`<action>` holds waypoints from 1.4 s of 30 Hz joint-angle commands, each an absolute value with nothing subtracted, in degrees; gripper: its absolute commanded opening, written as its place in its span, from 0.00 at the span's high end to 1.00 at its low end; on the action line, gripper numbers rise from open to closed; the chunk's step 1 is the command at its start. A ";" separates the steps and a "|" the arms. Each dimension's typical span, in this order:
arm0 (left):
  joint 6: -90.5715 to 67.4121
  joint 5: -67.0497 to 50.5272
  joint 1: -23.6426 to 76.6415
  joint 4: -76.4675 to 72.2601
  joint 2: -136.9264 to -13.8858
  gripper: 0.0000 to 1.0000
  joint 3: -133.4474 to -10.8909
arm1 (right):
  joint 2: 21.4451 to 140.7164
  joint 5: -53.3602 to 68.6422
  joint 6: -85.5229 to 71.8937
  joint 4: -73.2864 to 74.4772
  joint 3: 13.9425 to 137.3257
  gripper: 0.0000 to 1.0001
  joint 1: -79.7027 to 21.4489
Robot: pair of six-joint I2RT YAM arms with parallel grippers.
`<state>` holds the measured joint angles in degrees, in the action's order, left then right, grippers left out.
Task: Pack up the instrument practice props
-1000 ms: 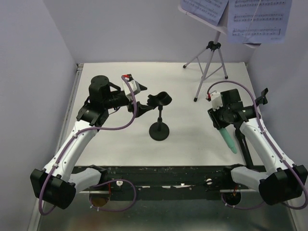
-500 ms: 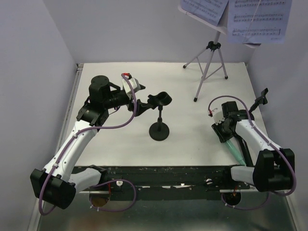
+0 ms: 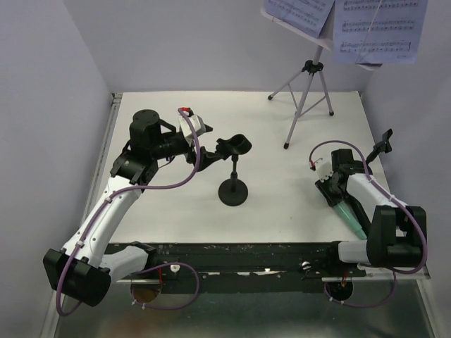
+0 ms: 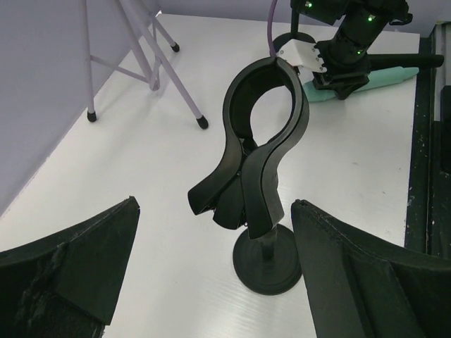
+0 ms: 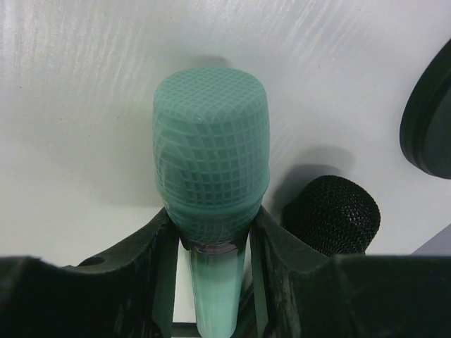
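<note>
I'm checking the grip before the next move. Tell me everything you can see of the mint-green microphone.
The mint-green microphone looks like matte plastic: a rounded head moulded with a grid pattern, a darker ring beneath it, and a smooth tapering handle. The right gripper is closed on it just below the head, a finger on each side. From above, its handle slants toward the near right edge of the table. The black microphone sits right beside its head; contact between them cannot be judged.
</note>
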<state>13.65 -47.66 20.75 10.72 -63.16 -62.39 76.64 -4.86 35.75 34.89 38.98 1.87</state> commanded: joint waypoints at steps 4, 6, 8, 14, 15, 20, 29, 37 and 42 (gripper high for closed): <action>16.87 -50.71 21.09 13.01 -62.40 0.01 -65.74 | 76.99 -3.16 37.27 33.57 38.94 0.63 2.02; 16.87 -50.97 21.09 12.83 -62.49 0.01 -66.09 | 76.82 -3.34 37.09 33.84 39.11 0.55 2.02; 16.61 -51.41 21.09 12.74 -62.67 0.01 -66.27 | 76.47 -3.34 37.00 34.01 39.20 0.46 2.11; 16.44 -52.99 21.18 11.78 -63.81 0.01 -66.80 | 76.29 -2.73 36.83 34.98 39.55 0.30 2.02; 16.35 -53.35 21.18 11.69 -63.98 0.01 -67.14 | 76.20 -2.81 36.91 35.24 39.72 0.29 2.11; 16.61 -54.49 21.36 14.49 -66.18 0.02 -70.48 | 74.45 -0.36 33.50 42.17 45.33 0.21 2.11; 18.02 -55.72 23.20 20.30 -70.83 0.06 -74.97 | 68.65 14.21 22.60 51.94 57.29 0.00 2.11; 22.76 -55.46 23.20 26.63 -73.56 0.22 -76.38 | 64.85 40.59 16.27 46.77 73.28 0.02 -5.43; 24.08 -55.99 23.20 27.24 -74.70 0.35 -76.72 | 68.90 47.63 10.11 40.88 82.87 0.04 -15.01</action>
<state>21.30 -53.87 23.00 24.75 -73.97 -74.59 66.50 36.56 16.53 46.00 77.89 -9.76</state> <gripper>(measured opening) 0.701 0.969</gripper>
